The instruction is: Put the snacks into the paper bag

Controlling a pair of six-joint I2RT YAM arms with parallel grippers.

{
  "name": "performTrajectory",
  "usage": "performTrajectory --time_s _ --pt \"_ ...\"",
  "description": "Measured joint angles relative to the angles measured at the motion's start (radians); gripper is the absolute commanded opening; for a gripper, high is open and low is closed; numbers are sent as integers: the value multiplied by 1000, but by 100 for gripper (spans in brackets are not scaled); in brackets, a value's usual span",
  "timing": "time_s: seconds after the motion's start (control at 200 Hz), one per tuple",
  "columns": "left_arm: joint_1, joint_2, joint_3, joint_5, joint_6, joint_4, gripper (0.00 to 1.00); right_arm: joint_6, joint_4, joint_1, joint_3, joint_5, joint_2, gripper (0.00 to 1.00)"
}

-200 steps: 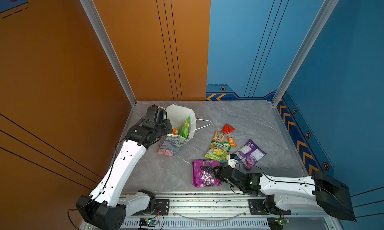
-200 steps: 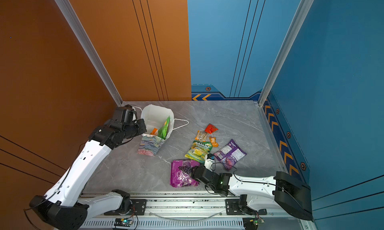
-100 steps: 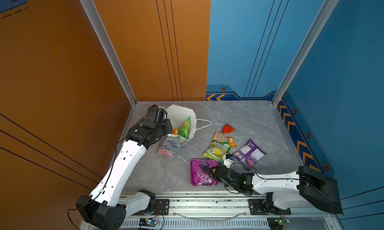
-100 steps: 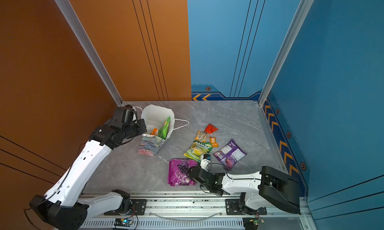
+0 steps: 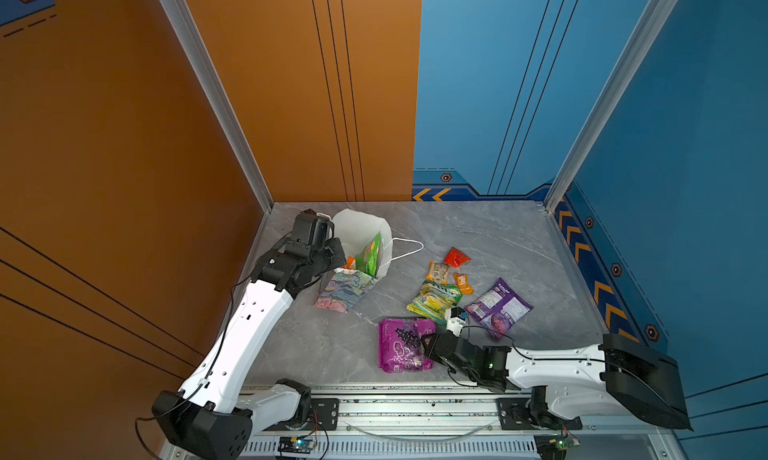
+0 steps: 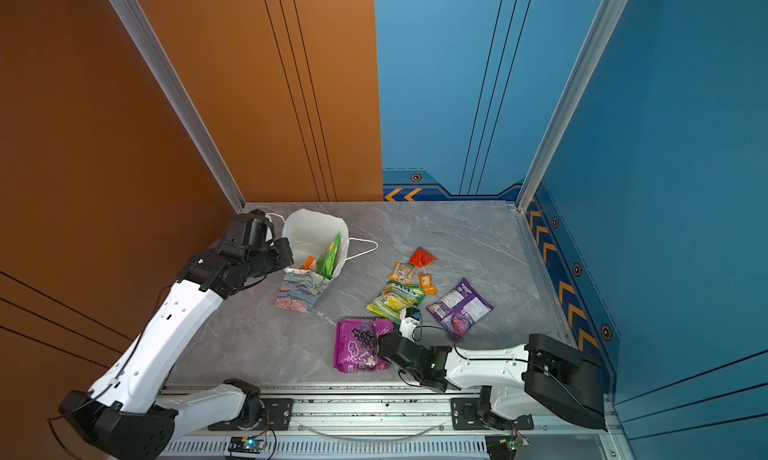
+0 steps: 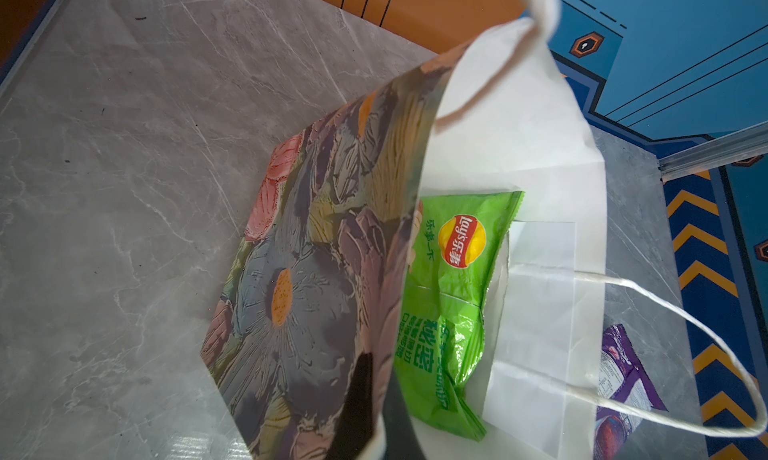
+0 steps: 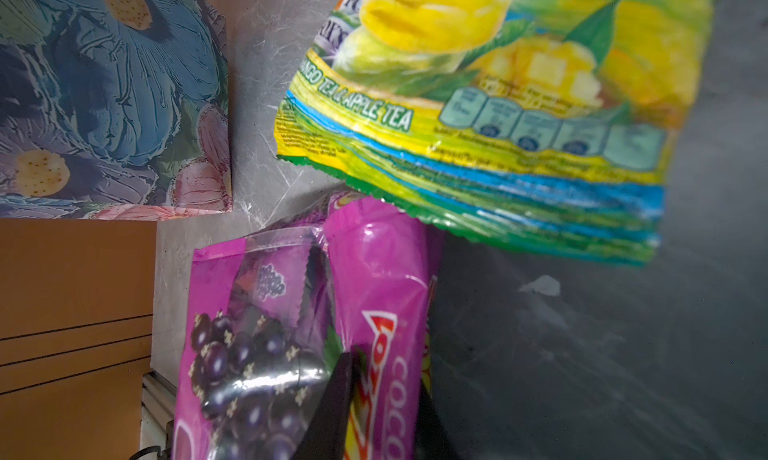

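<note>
The floral paper bag (image 5: 347, 289) (image 6: 301, 289) stands tilted at the back left, its mouth open. My left gripper (image 7: 380, 412) (image 5: 332, 258) is shut on the bag's near wall, one finger inside and one outside. A green packet (image 7: 451, 279) (image 5: 370, 254) and a small orange one (image 5: 350, 262) sit in the bag. At the table's front lies the magenta grape packet (image 5: 399, 343) (image 8: 374, 279). My right gripper (image 8: 382, 412) (image 5: 428, 343) is closing on its right edge, a finger on each side of the fold.
Loose snacks lie right of the middle: yellow-green packet (image 5: 434, 301), purple packet (image 5: 498, 308), red one (image 5: 456, 257), tan one (image 5: 439, 272), small orange one (image 5: 462, 282). A white cord handle (image 5: 405, 246) trails from the bag. Walls close three sides; the arm rail (image 5: 415, 408) runs along the front.
My right gripper has slid left onto the magenta packet's edge and is closing on it, nudging the packet a little left. The left arm and the bag have not moved.
</note>
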Motion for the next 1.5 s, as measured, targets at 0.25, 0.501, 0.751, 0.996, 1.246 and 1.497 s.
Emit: performTrajectory --time_s 0.25,0.501,0.751,0.996,1.246,1.497 --pt "0 1 0 0 0 0 0 3 -109 1 2 0 -91 15" --pt "0 3 0 0 0 0 0 21 -181 -5 3 -5 -167 14" --pt "0 3 0 0 0 0 0 21 -268 -9 19 -2 -251 13" --pt "-5 5 0 2 1 0 0 21 -331 -14 19 10 -313 12" --pt "-37 7 0 8 13 2 0 21 -374 -16 19 37 -374 9" --pt "-57 7 0 17 27 14 0 21 -437 -18 25 71 -438 7"
